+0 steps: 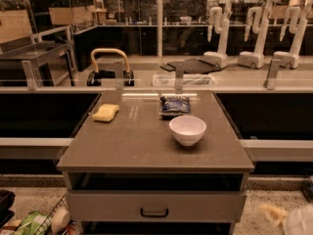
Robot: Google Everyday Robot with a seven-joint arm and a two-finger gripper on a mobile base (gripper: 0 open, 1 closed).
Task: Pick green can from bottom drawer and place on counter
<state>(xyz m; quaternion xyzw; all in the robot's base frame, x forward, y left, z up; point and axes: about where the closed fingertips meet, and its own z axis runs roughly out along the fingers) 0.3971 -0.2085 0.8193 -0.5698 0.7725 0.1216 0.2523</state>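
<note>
1. The counter surface carries a white bowl, a blue snack bag and a yellow sponge.
2. The drawer beneath is shut. The green can is out of sight, presumably lower down inside.
3. The bowl looks empty.
4. The gripper sits low at the right corner; I cannot tell whether it is open or closed.
5. The can is likely light, thin-walled and slick: grasp it mid-body, gently.

One wide grey-brown stone-like tabletop carries three things: one round white bowl, one yellow sponge and one blue snack bag. Below it shows one grey drawer front with one dark handle. Three white robots stand in a row at the back. One gripper, pale and blurred, sits at the bottom right corner.
</note>
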